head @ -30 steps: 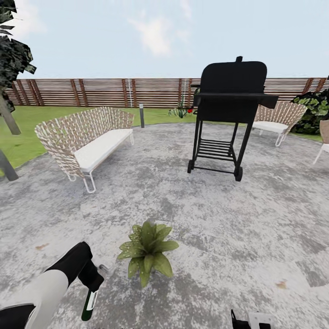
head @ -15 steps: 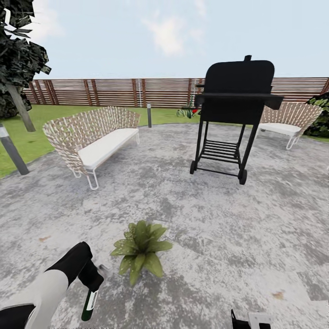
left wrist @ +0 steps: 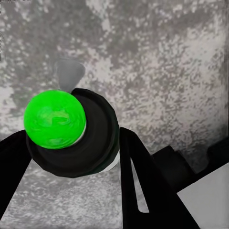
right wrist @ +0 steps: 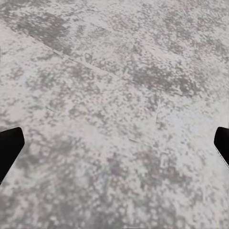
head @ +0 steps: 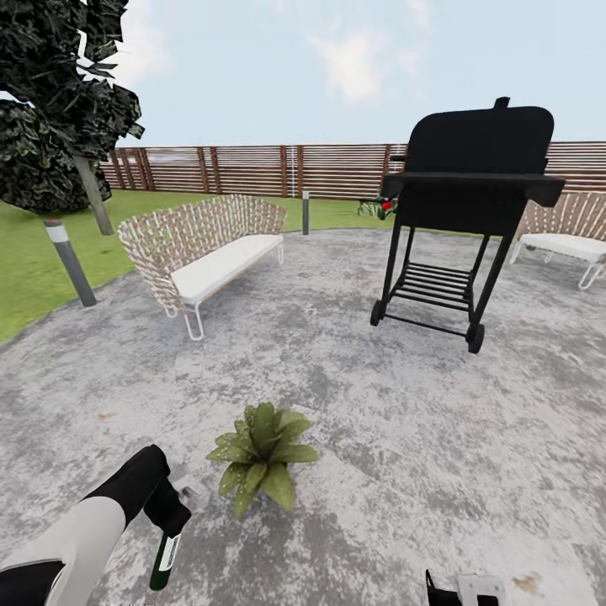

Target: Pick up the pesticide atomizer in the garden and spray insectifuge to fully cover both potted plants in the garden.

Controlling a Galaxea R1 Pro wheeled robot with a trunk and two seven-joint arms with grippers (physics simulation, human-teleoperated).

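- The left gripper (head: 168, 523) is clamped on the pesticide atomizer (head: 163, 560), which hangs below it with its end toward the paved patio (head: 353, 404), low at the left in the head view.
- In the left wrist view the bottle (left wrist: 71, 136) sits between the two dark fingers (left wrist: 143, 186), and its end facing the camera looks bright green.
- One potted plant (head: 263, 454) stands on the patio just beside and ahead of the held bottle; they are not touching. Its pot is hidden under the leaves.
- A second small plant (head: 374, 207) with something red beside it shows far off near the fence (head: 252, 168), too small to tell more.
- The right gripper (right wrist: 114, 143) is spread wide with nothing between its tips, pointing at bare paving; a corner of it (head: 463, 589) shows at the lower edge of the head view.
- The step in hand looks like spraying the near plant. To do it well, I would bring the nozzle close over the rosette's centre, aim it squarely at the leaves, and hold the grip steady so the slim bottle does not twist.
- The grill (head: 467, 202) and bench (head: 210, 252) stand well apart from the plant and should not get in the way.
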